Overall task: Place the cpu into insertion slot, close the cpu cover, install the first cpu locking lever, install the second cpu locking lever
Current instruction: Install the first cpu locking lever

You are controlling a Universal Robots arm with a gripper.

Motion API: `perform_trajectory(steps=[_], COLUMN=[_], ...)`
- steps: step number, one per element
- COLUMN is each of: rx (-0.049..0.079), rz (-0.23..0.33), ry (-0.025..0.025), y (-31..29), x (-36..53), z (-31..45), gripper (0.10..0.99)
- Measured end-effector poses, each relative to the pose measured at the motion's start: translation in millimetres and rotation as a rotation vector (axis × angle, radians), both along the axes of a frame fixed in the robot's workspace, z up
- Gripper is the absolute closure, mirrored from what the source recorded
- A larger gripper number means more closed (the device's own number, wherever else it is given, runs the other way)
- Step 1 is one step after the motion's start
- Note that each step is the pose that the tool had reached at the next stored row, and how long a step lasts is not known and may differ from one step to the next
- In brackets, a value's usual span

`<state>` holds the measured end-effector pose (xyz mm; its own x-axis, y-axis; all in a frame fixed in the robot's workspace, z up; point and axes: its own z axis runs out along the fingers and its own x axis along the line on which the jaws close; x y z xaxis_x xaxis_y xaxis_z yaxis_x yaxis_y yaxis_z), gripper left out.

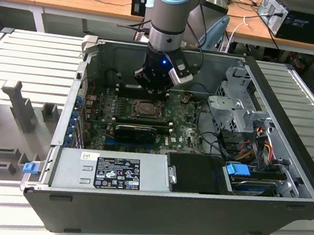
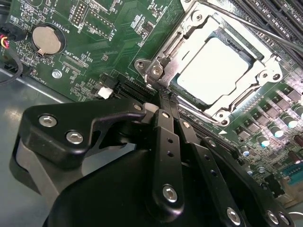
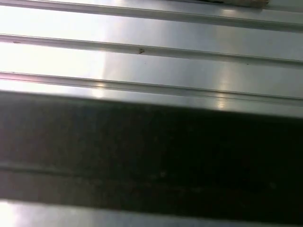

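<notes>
Pincer (image 2: 163, 101) hovers beside insertion slot (image 2: 189, 40) that holds cpu (image 2: 215, 68).

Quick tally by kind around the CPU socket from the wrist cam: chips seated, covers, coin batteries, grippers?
cpu, seated in the insertion slot: 1
cpu cover, lying down over the slot: 1
coin battery: 1
gripper, close beside the socket corner: 1
Total: 4
</notes>
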<state>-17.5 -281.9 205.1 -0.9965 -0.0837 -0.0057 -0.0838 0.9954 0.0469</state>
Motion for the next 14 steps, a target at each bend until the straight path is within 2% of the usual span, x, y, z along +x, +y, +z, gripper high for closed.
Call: perform_trajectory(steps=[3,10,14], rx=[-0.004,-0.001,-0.001], rz=[0.000,0.000,0.000], ry=[0.0002,-0.0002,-0.0001], y=[0.1,0.4,0.5], x=[0.2,0.6,0.6], z=[-1.1,-3.5,9.2], gripper=[0.980,0.980,0.980])
